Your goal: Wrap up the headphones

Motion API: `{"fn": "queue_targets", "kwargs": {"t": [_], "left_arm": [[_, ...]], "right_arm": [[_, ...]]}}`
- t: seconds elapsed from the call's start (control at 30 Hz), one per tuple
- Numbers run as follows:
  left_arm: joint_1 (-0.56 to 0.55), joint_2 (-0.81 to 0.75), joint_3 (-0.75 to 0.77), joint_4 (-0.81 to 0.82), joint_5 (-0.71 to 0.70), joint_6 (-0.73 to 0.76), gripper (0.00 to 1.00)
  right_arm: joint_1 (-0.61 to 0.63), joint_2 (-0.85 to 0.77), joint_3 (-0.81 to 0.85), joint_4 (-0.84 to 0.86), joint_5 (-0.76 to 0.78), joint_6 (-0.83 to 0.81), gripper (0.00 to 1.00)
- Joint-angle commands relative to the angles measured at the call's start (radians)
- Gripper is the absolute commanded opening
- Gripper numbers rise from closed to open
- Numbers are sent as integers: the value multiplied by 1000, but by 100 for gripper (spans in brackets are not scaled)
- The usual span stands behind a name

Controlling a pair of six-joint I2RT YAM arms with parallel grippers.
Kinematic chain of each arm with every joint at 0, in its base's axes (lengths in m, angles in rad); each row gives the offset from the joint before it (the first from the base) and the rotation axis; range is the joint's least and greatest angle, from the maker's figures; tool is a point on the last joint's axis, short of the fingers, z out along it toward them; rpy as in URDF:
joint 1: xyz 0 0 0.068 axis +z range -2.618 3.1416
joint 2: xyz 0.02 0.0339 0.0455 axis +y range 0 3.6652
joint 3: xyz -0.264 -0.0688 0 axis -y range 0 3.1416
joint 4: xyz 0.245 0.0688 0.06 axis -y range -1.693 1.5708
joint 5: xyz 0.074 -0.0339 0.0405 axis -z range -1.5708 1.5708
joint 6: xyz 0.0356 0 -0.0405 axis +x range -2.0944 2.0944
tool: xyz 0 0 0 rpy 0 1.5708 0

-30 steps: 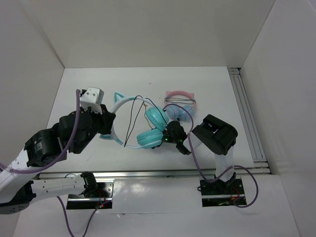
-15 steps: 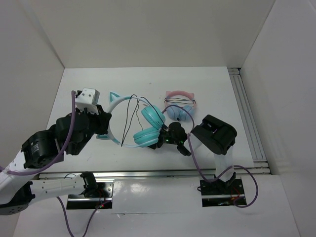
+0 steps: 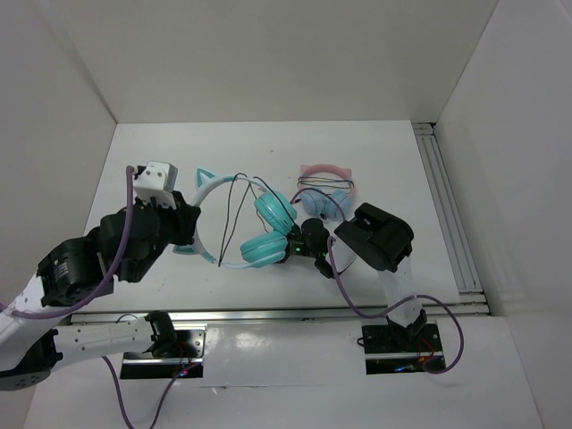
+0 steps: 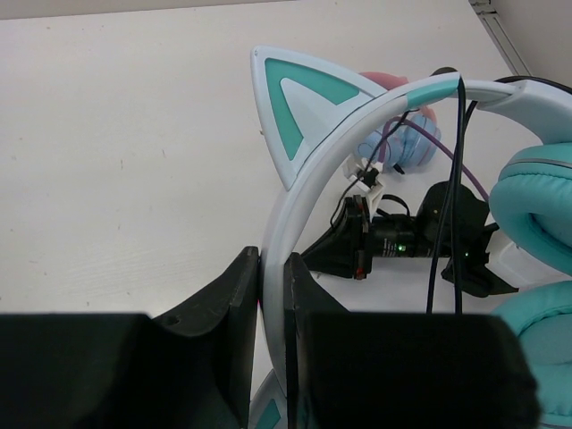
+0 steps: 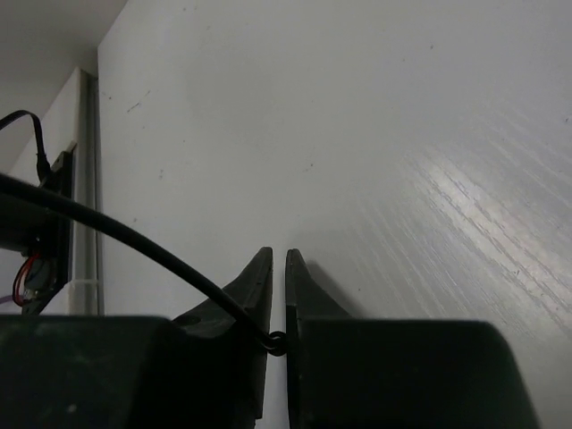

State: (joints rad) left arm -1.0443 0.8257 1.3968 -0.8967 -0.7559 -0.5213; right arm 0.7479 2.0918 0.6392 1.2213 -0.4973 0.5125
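Observation:
The teal headphones (image 3: 271, 229) hang above mid-table, and their white-and-teal headband (image 3: 207, 191) arches to the left. My left gripper (image 3: 189, 229) is shut on that headband (image 4: 308, 183), just below a cat ear (image 4: 304, 98). The thin black cable (image 3: 234, 218) loops over the band and runs down past the teal cups (image 4: 547, 214). My right gripper (image 3: 299, 243) sits low on the table below the raised cups. In the right wrist view its jaws (image 5: 278, 256) are shut on the cable (image 5: 134, 239), which is pinched deep between the fingers.
A second pair with a pink headband and light-blue cups (image 3: 325, 191) lies just behind my right gripper. White walls stand left, back and right. A metal rail (image 3: 447, 206) runs along the table's right edge.
The right gripper's jaws have closed onto the cable and its arm has shifted left and inward. The left gripper has moved the headphones slightly left.

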Motion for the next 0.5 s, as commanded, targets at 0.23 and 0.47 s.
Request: {"fn": "queue_targets", "kwargs": {"t": [0.23,0.47], "left_arm": [[-3,-28,14,74,-59,-66,0],[-3,-28,5,74,-92,-66,0]], "right_arm": [[-4,7,-26,-35,9,-31,22],[-4,-3,-64,-36,9,-42,8]]}}
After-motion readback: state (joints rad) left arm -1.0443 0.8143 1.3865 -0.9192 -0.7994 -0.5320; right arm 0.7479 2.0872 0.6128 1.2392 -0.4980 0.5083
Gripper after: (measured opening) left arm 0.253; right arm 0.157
